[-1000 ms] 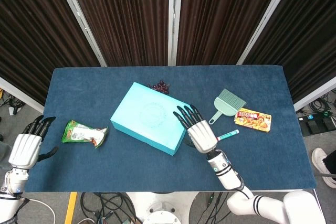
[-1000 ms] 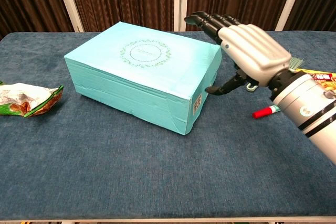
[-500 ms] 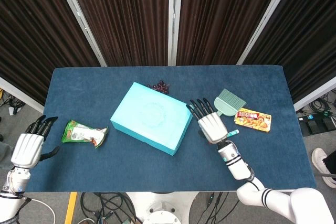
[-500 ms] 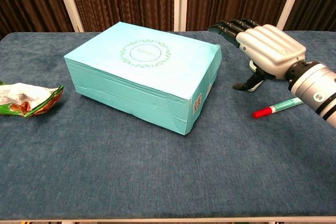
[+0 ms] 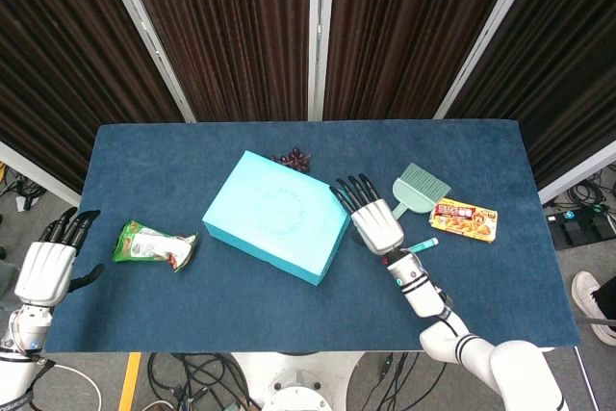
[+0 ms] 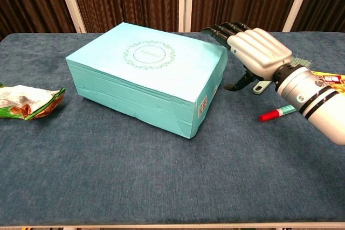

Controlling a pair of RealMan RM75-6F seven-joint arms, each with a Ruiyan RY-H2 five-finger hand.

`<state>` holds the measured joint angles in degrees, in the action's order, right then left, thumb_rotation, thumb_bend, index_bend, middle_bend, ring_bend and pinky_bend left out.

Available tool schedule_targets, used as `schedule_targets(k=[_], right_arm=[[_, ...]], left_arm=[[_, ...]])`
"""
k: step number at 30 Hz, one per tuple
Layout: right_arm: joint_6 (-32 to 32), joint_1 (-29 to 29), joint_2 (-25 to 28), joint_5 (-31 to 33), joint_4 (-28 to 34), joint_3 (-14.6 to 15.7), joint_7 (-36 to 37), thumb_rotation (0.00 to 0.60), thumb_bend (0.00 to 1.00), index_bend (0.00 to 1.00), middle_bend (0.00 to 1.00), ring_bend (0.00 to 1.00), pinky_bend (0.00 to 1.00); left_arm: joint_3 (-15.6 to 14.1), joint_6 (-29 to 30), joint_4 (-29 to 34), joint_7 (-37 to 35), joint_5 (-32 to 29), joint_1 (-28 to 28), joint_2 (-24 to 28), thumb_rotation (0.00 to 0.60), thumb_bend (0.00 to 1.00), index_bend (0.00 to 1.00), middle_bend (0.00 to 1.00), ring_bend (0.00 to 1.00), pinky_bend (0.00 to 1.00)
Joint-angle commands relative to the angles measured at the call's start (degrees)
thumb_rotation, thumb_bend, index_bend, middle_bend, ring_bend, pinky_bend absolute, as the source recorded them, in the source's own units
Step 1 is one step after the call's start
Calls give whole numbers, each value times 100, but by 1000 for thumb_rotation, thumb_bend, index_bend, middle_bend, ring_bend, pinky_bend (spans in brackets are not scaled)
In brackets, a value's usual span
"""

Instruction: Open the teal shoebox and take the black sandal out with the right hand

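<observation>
With its fingers spread and empty, the right hand [image 6: 257,52] should hook under the lid edge of the closed teal shoebox [image 6: 145,74] and lift evenly.

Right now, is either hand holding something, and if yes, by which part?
Nothing is held. The right hand is open beside the closed teal shoebox, and the left hand is open off the table's edge.

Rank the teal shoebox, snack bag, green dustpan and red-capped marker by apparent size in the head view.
1. teal shoebox
2. snack bag
3. green dustpan, close to the snack bag, so that order is unsure
4. red-capped marker, partly hidden
</observation>
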<state>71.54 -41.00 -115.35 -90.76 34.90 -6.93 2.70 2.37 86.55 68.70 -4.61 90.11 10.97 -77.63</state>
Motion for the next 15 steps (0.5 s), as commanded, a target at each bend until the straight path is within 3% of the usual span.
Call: schedule_targets(k=[1, 15], right_arm=[[89, -74, -183, -40, -273, 23, 194, 600, 52, 0, 80, 0, 0], [170, -241, -535, -41, -855, 72, 635, 600, 140, 15, 129, 0, 0]], left_arm=[[-4, -12, -17, -23, 2, 8, -13, 600, 179, 99, 152, 74, 243], [34, 12, -141, -72, -122, -53, 1, 600, 179, 99, 151, 74, 243]])
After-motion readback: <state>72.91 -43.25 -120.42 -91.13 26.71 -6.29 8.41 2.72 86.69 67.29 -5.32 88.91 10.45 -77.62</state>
